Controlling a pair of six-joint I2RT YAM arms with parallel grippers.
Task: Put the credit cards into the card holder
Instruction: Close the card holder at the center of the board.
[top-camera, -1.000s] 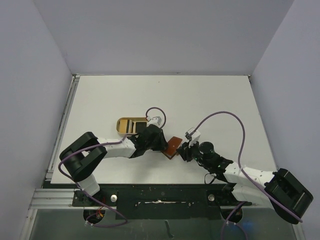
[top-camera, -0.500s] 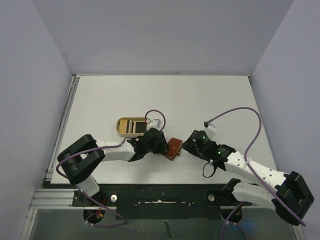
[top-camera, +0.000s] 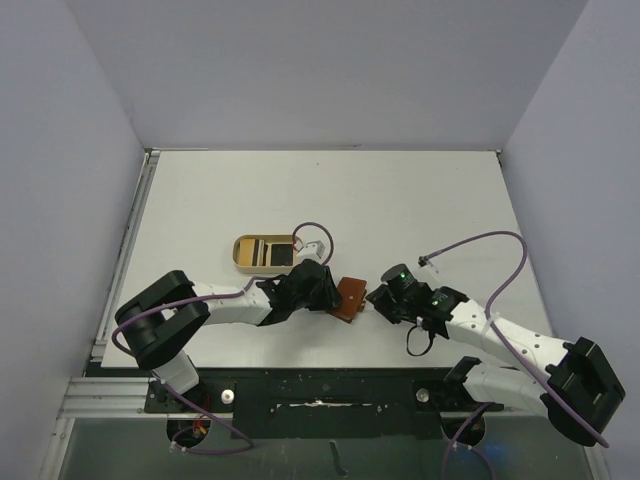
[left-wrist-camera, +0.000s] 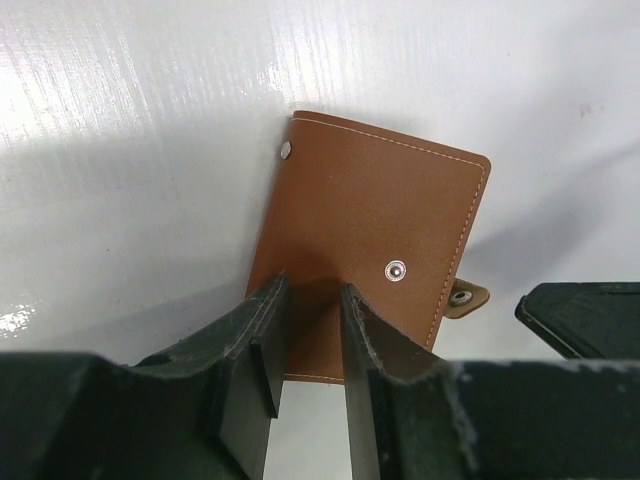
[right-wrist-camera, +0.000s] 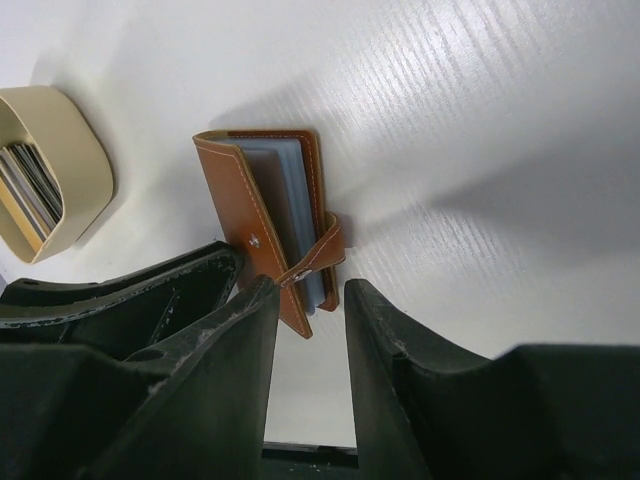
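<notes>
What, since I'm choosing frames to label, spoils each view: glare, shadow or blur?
Left wrist: glare streaks the table; the card holder is sharp, the near fingers dark. Right wrist: broad soft shadows cross the table, the tray is cut off at the edge. Top external: evenly lit, nothing blurred.

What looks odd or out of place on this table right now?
The brown wallet lies askew between the left claw and right claw, its snap tab undone and hanging loose, its cover slightly ajar. The cards sit in the tan tray nearby. Nothing looks spilled or damaged.
</notes>
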